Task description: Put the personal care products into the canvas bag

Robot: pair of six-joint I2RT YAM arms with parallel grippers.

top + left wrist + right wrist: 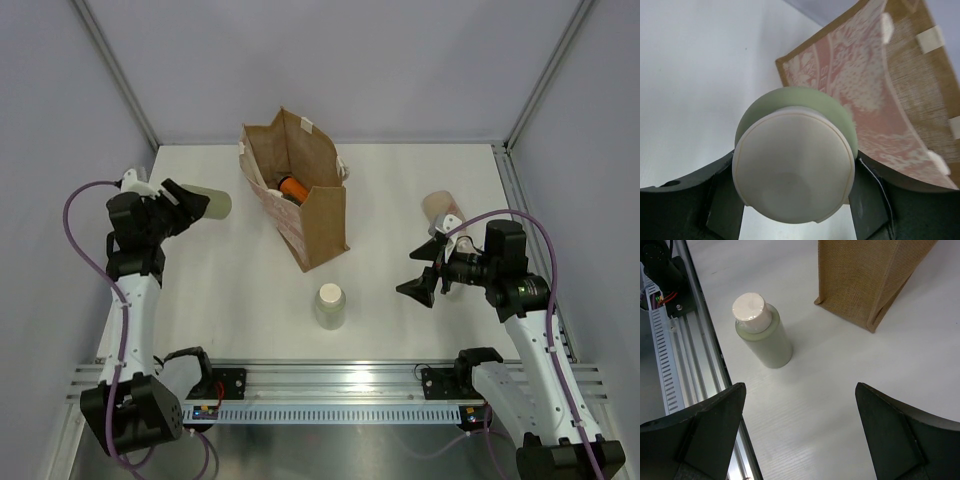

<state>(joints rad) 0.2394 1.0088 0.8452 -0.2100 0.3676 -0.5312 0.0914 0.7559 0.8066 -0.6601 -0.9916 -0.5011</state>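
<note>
The canvas bag (318,215) stands upright mid-table with its mouth open, and an orange bottle (293,186) lies inside. My left gripper (195,203) is shut on a pale green bottle with a cream cap (215,205), held above the table left of the bag. In the left wrist view the cap (792,167) sits between my fingers, and the bag's pinkish patterned side (860,85) is beyond it. My right gripper (413,272) is open and empty. A pale green bottle with a cream cap (331,305) stands in front of the bag and also shows in the right wrist view (765,337). A peach bottle (438,208) lies behind my right gripper.
A metal rail (340,380) runs along the table's near edge and shows in the right wrist view (675,355). The bag's near corner (865,280) is ahead of my right gripper (800,390). Grey walls enclose the table at the back and sides.
</note>
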